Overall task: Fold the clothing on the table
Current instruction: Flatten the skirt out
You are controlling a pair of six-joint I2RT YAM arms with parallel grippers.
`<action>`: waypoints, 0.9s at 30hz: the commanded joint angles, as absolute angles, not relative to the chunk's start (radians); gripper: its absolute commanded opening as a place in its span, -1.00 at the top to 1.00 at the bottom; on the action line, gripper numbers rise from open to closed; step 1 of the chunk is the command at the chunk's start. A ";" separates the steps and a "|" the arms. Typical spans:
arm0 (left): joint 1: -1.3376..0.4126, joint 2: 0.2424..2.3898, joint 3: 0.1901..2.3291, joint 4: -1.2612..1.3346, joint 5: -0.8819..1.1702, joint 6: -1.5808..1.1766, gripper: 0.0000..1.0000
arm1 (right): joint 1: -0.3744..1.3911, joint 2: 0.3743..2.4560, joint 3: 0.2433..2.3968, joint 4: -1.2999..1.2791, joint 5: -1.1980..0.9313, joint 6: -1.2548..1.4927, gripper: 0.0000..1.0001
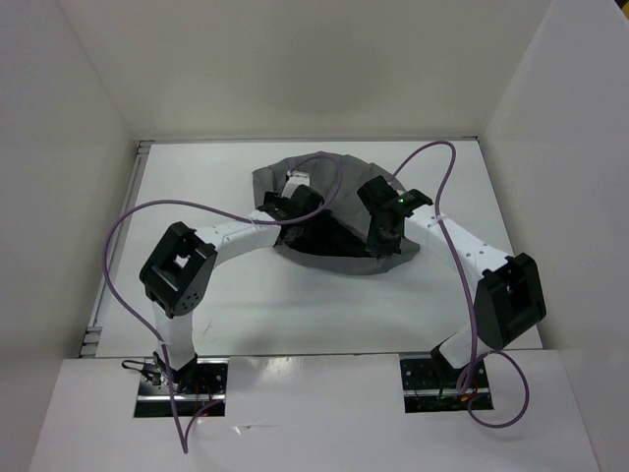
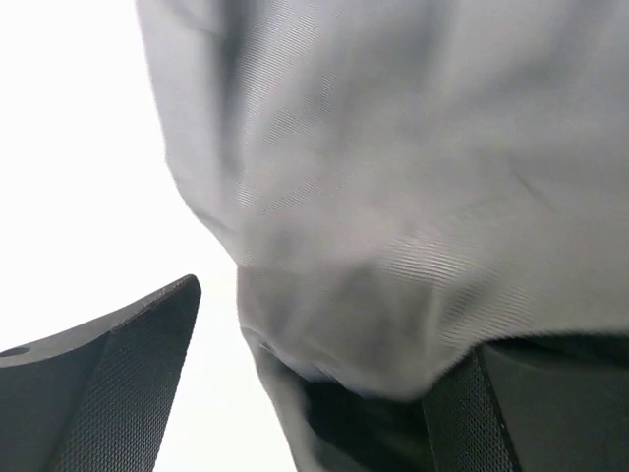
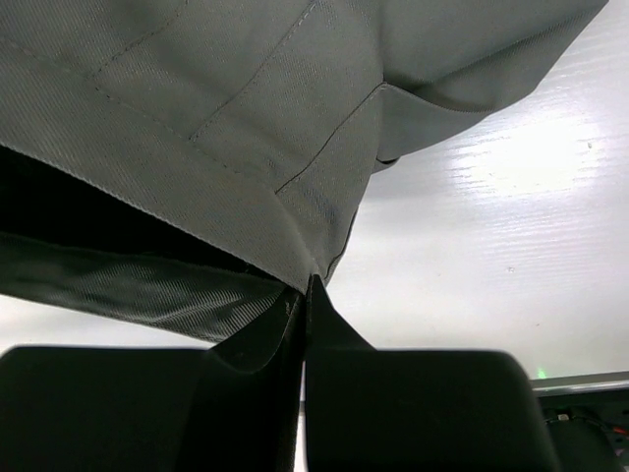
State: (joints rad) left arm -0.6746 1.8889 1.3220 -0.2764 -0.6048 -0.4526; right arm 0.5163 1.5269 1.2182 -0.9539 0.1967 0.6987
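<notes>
Right hand: my right hand (image 3: pixel 305 295) is clamped shut on a stitched edge of the clothing (image 3: pixel 246 128), pinching the cloth up so that it hangs clear of the surface (image 3: pixel 491 226) beneath.

Left hand: my left hand (image 2: pixel 314 393) stands wide open, with grey fabric sagging between the fingers (image 2: pixel 128 383); I grip nothing.

Clothing: the dark grey garment (image 1: pixel 339 254) lies mid-surface between my two arms in a rounded, rumpled mound, one side raised and shadowed underneath.

Done so far: by my reckoning, little. One edge is lifted, yet no clean fold shows and no crease lies flat.

Left to do: as I judge it, I must carry the held edge across, lay it down, secure the other side with the open hand and square up the halves.

Surface: plain white and matte (image 1: pixel 197 177), bare around the garment except for my arms and their looping purple cables (image 1: pixel 128 221).

Room: white walls (image 1: pixel 295 59) close in on three sides, with even light and soft shadows.
</notes>
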 commanded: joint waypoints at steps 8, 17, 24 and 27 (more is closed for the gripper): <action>-0.669 1.861 1.339 -0.258 -0.916 -0.537 -0.82 | 0.509 1.528 1.253 -0.979 0.190 0.658 1.00; -0.588 1.638 1.319 -0.258 -0.847 -0.289 -0.82 | 0.509 1.546 1.253 -0.959 0.190 0.640 1.00; -0.538 1.655 1.295 -0.298 -0.778 -0.258 -0.82 | 0.509 1.574 1.282 -0.959 0.210 0.630 1.00; -0.529 1.678 1.295 -0.325 -0.778 -0.258 -0.82 | 0.509 1.574 1.292 -0.959 0.219 0.621 1.00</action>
